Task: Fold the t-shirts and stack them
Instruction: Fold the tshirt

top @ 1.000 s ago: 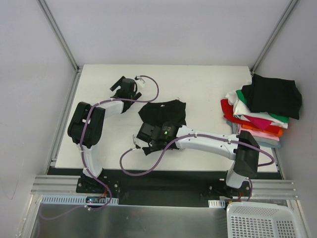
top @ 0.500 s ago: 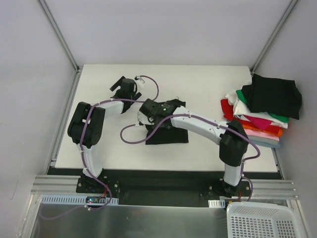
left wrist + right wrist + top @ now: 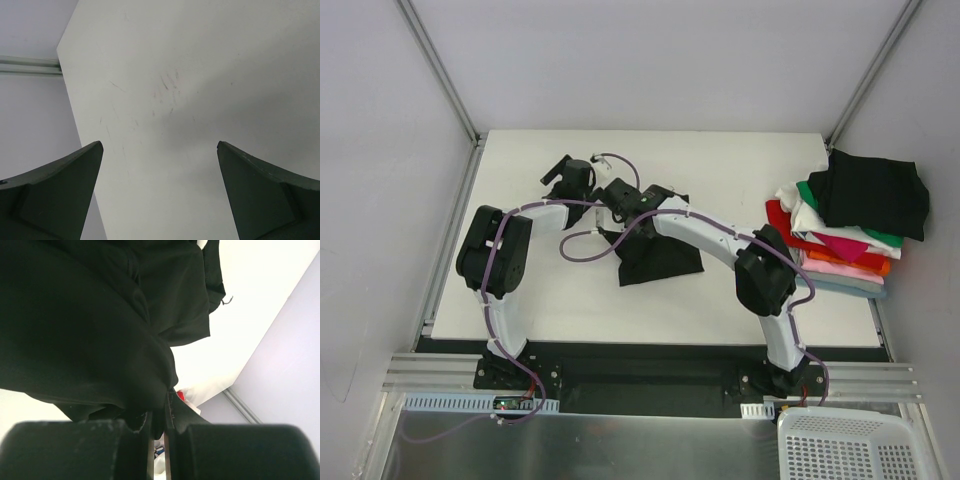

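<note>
A black t-shirt point(image 3: 660, 258) lies crumpled at the middle of the white table point(image 3: 720, 300). My right gripper point(image 3: 623, 207) is shut on its upper left edge and holds that edge up. In the right wrist view the black t-shirt point(image 3: 90, 325) fills most of the frame, and its hem is pinched between the shut fingers of my right gripper point(image 3: 157, 412). My left gripper point(image 3: 570, 176) hovers just to the left, at the back left of the table, apart from the cloth. In its own view my left gripper point(image 3: 160, 145) is open over bare table.
A pile of folded t-shirts point(image 3: 840, 235) sits at the table's right edge: black on top, then green, white, red, pink, orange and blue-grey. A white basket point(image 3: 850, 445) stands below the near right corner. Frame posts rise at the back corners.
My right gripper has carried the shirt's edge from the near side toward the back, pulling the cloth over itself. The left arm has not moved.
</note>
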